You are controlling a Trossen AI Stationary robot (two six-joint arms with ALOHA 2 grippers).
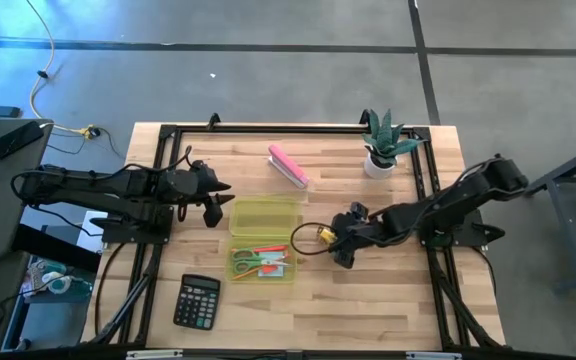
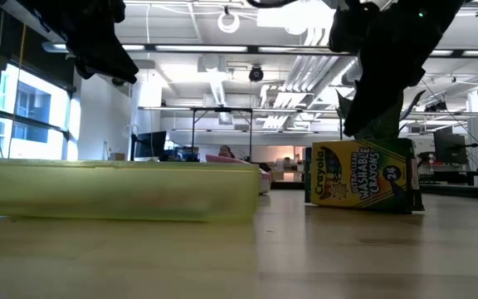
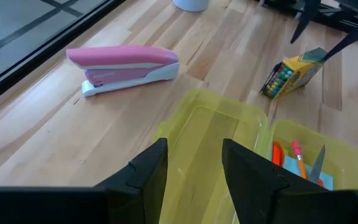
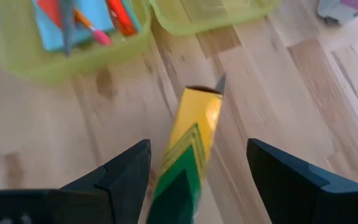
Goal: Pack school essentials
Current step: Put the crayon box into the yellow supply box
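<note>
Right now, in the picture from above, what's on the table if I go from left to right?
Left claw → calculator → yellow box → stapler → crayons → right claw → plant.

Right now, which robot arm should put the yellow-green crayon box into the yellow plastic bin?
Probably the right. Its open gripper is just above the yellow-green crayon box. The left gripper hovers empty beside the yellow plastic bin.

Floor [image 1: 268, 80]: grey concrete, crossed by dark seams.
Table [image 1: 388, 300]: pale wood planks.
Ceiling [image 2: 222, 33]: exposed white ducts, round lamps.
Windows [image 2: 23, 116]: daylit, at one side.
</note>
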